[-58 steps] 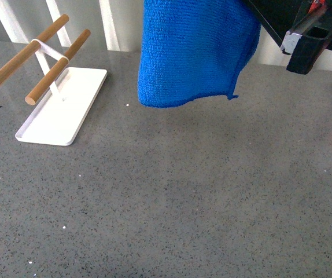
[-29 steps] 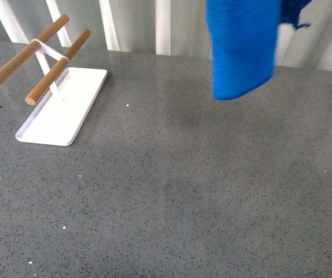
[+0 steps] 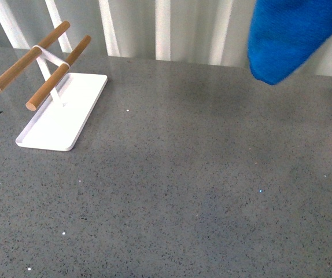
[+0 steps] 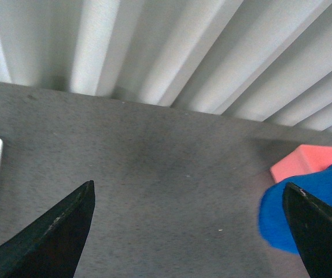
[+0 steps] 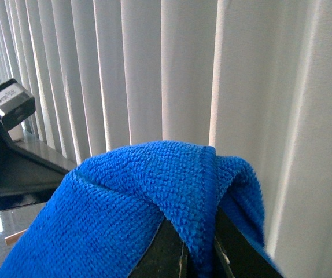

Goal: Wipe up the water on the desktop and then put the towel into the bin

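The blue towel hangs in the air at the top right of the front view, well above the dark-grey speckled desktop. My right gripper is shut on the towel, which drapes over its black jaws in the right wrist view. The right gripper itself is out of the front view. My left gripper is open and empty above the desktop; the towel hangs beside one of its fingers. A pink bin corner shows behind the towel.
A white tray with a rack of two wooden rods stands at the back left of the desktop. White vertical blinds run along the far edge.
The towel has swung from the top middle of the front view to the top right and higher. The black right arm has left the front view.
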You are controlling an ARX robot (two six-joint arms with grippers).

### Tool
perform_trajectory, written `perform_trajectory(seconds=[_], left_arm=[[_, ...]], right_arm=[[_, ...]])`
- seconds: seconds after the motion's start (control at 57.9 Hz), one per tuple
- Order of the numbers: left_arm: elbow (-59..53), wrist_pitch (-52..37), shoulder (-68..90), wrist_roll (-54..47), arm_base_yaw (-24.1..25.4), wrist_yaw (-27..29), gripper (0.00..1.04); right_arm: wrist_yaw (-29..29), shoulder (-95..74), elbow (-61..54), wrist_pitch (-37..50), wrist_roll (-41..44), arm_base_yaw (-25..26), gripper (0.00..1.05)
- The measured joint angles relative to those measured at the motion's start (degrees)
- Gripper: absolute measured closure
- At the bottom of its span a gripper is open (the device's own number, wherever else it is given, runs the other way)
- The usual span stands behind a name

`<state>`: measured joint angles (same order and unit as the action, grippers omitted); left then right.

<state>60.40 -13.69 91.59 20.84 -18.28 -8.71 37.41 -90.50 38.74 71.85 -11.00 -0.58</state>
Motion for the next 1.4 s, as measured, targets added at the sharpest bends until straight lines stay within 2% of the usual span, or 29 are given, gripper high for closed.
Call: perform_trajectory(seconds=[0.069,0.138,0.277,0.501,0.622,0.76,0.847,0.916,1.002,1.089,1.331,1.365,1.4], left_arm=[[-1.5,0.2,-0.3,-6.5,1.2,0.8,0.07],[-4.2,0.2,-1.5,-10.0,2.7,-1.4,0.07],[-11.0,0.2,-6.3,-12.3,6.6,-7.3,0.07],[-20.9,0.3,-15.4,-16.4,15.0,-14.5,0.07],[-26.5,2.0,-20.9,-20.0,22.1,-21.0,0.07],[-29.8,5.4,-25.8,-21.1,34.4,-30.9,0.07],[-30.7,6.1,-26.4,-22.3,40.3,-32.5,0.08],[-40.5,-16.5,-28.5,-21.5,45.4,-21.1,0.24],[-47.4,-27.8,-33.6,-20.9,46.6,-18.4,0.40],[-50.0,-28.2,-39.1,-20.8,44.0,-16.0,0.54],[-55.4,-21.8,-50.1,-20.8,35.3,-7.6,0.97],[-55.7,-21.0,-51.4,-20.5,34.5,-6.7,1.02],[-56.0,-20.3,-52.6,-20.7,33.7,-6.0,1.01]], right_arm=[[-1.4,0.7,0.0,-1.2,0.1,0.3,1.02],[-3.0,1.9,0.2,-3.7,0.9,0.7,1.02],[-5.7,4.2,1.6,-9.6,2.7,1.9,1.02],[-6.2,7.3,3.0,-15.3,3.8,5.1,1.02],[-5.8,8.0,3.1,-17.4,4.7,7.2,1.02],[-4.7,8.2,3.0,-17.5,4.8,8.9,1.02],[-4.3,8.2,2.4,-17.5,4.9,9.3,1.02],[-4.3,8.2,1.8,-17.5,4.9,9.3,1.02],[-4.9,8.2,1.6,-17.9,4.7,9.1,1.02],[-5.4,8.2,1.5,-18.4,4.6,8.5,1.02],[-6.9,8.1,0.2,-19.8,4.8,7.7,1.02],[-6.9,8.1,0.2,-19.8,4.8,7.6,1.02],[-6.9,8.1,0.2,-19.9,4.8,7.4,1.02]])
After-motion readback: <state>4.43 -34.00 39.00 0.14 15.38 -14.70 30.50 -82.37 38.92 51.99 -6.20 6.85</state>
